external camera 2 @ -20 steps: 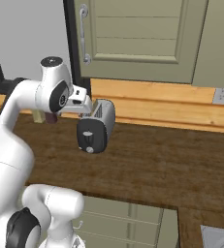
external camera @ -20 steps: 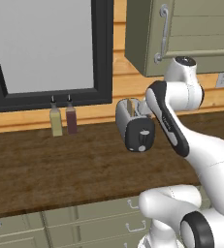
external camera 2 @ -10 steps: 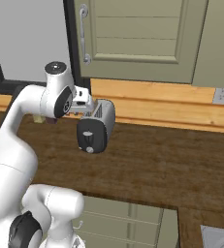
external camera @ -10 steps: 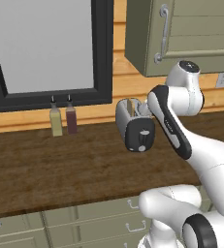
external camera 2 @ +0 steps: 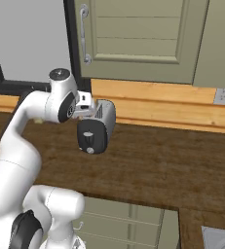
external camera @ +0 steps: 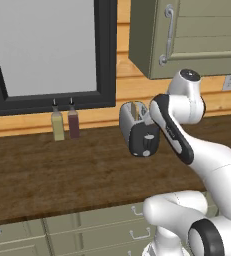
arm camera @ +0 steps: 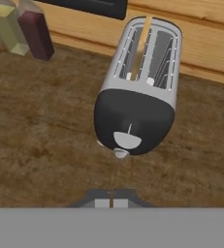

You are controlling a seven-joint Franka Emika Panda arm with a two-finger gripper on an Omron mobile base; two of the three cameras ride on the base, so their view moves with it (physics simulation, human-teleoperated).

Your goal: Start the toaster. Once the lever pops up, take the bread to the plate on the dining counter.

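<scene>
Toaster: toaster (external camera: 139,131) sits on my dark wood bench (external camera: 47,170) near the back wall, black end face toward the robot; same spot as a second ago.
Lever: lever (arm camera: 127,140) is a light tab on the black end face, a thin track line above it; small round knob just below.
Bread: bread (arm camera: 140,46) stands on edge in the left slot in the hand view, top edge poking above the slot; I see a tan sliver of it at the toaster top in the left base view too.
Hand: hand (arm camera: 112,201) is pinched shut, tips together, nothing between them; it points at the end face from just in front, apart from the lever.
Change: I see the arm's upper joint has moved slightly since a second ago in both base views; the hand has stayed shut over that second.
Bottles: yellow-green bottle (external camera: 57,125) and dark red bottle (external camera: 73,122) stand side by side at the wall, left of the toaster; unmoved.
Background: dark-framed window (external camera: 47,50) and olive cabinet door (external camera: 197,35) above the bench.
</scene>
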